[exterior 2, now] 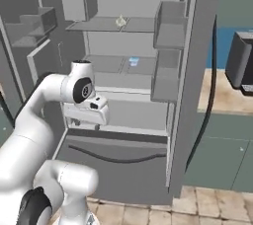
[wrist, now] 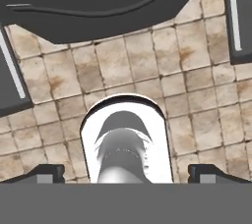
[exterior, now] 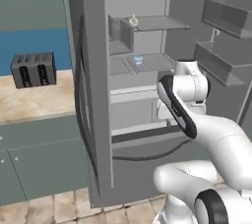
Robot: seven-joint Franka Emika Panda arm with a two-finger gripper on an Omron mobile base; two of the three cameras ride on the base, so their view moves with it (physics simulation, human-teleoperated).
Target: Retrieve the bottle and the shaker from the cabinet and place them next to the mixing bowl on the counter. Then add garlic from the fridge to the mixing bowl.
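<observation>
Small pale garlic bulb (exterior: 133, 20) (exterior 2: 120, 20) on the top pale inner shelf of the tall grey fridge (exterior: 93, 95) (exterior 2: 195, 71), upright, thin stem tip pointing up; too small to tell more of its shape. Near the shelf's front edge, roughly mid-width in the right base view. One shelf below the garlic, a small bluish-white item (exterior: 138, 60) (exterior 2: 133, 61), blurred, kind unclear. Door bins (exterior: 224, 16) on the open fridge door, off to the side of the garlic's shelf. Below the shelves, a curved black handle across the fridge's lower front.

Well below the garlic, in front of the lower shelves: white arm, hand turned downward. Two-finger gripper (wrist: 126, 173) spread wide, dark fingertips (wrist: 47, 173) far apart at either side of the hand view, nothing between them. Beneath the hand, tan stone floor tiles (wrist: 147, 70) and the fridge's dark base edge.

Beside the fridge: beige marble-patterned counter (exterior: 29, 101) (exterior 2: 222, 95) over grey-green cupboards, carrying a dark grey slotted toaster (exterior: 33, 69) (exterior 2: 242, 63), against a blue wall strip.
</observation>
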